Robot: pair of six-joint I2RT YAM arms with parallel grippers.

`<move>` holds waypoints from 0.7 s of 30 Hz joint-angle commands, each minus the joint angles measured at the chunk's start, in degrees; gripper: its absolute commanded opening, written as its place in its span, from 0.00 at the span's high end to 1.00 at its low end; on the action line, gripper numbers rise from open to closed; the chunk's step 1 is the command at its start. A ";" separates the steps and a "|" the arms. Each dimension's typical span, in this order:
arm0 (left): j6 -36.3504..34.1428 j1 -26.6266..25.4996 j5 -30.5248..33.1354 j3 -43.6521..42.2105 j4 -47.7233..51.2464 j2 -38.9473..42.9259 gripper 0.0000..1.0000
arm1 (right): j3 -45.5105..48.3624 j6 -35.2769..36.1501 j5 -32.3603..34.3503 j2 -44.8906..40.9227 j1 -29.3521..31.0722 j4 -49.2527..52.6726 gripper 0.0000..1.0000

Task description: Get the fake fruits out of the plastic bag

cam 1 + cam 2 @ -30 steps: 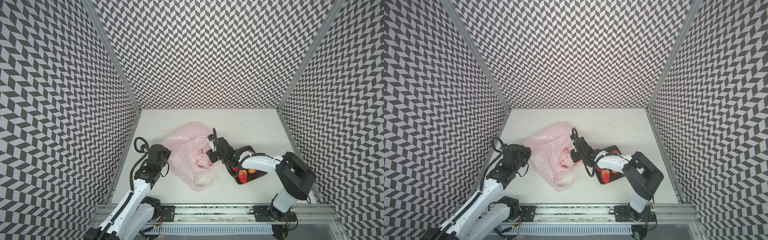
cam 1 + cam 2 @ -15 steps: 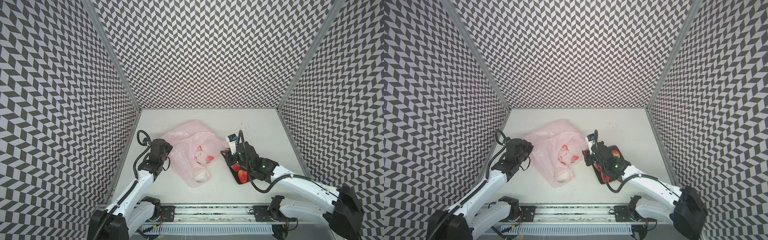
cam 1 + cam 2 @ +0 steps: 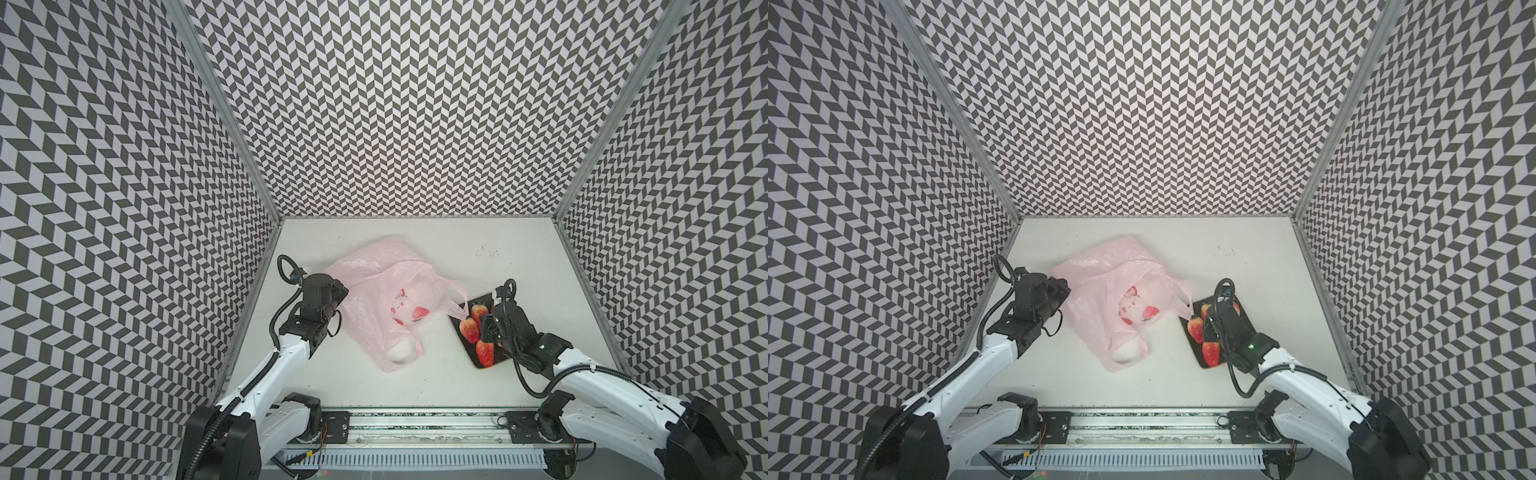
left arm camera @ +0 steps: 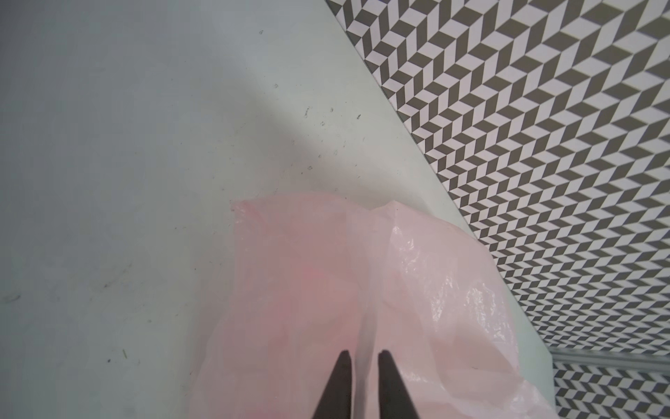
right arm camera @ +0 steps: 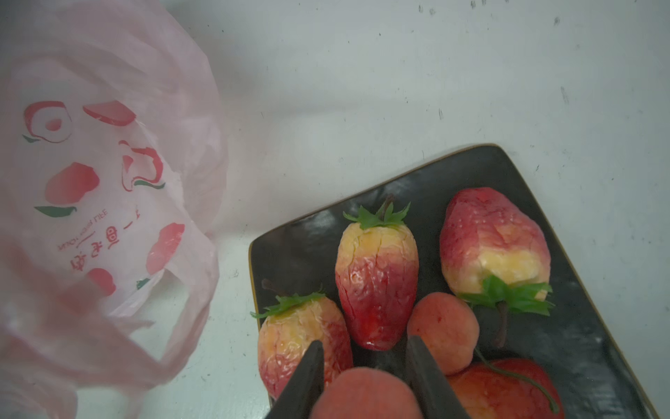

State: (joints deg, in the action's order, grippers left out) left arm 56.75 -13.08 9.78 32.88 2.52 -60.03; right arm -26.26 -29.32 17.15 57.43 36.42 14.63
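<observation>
The thin, crinkly, translucent pale-pink plastic bag [image 3: 374, 282] [image 3: 1100, 274] [image 5: 108, 225] with red printed marks lay slumped on the white bench [image 3: 415, 390] [image 3: 1163, 382], left of centre in both top views. One loop handle reached toward the corner of a dark, glossy, rounded-corner flat plate [image 5: 308, 235] just beside it. The left gripper [image 3: 338, 291] [image 3: 1064, 287] [image 4: 360, 353] sat at the bag's left edge. In the left wrist view its jaws stood slightly open, with a narrow gap between the black fingers [image 4: 340, 384] and a crease of the pink film lying in that gap. The small glossy plastic fake fruits [image 5: 377, 283] lay on the plate. Three red-and-yellow strawberries [image 3: 469, 330] [image 3: 1196, 328] with green leafy caps lay close together. A peach-orange ball [image 5: 442, 333] sat among them, beside a red fruit with a thin stem [image 5: 507, 391] at the edge of the right wrist view. The right gripper [image 3: 486, 328] [image 3: 1208, 328] [image 5: 364, 341] hung low over the plate, its jaws partly open above a second peach-orange ball [image 5: 362, 395], which showed between both fingers. Inside the bag's open mouth the right wrist view showed only flat red prints. Whether any fruit lay deeper in the folds could not be told.
</observation>
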 commanded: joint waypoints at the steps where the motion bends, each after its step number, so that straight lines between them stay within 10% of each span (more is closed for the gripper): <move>1: -1.77 0.25 0.32 0.56 -1.13 1.30 0.73 | 0.28 -1.83 0.02 1.87 -0.39 -6.85 0.61; 21: -10.07 0.99 9.38 7.48 8.63 7.49 0.22 | -3.95 -0.97 8.04 -4.21 -5.25 -2.25 0.30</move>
State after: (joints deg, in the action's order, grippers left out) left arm 49.21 -12.82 14.46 38.44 8.36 -53.60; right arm -27.70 -30.70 21.63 55.53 33.45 12.58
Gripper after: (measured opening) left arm 0.767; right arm 0.699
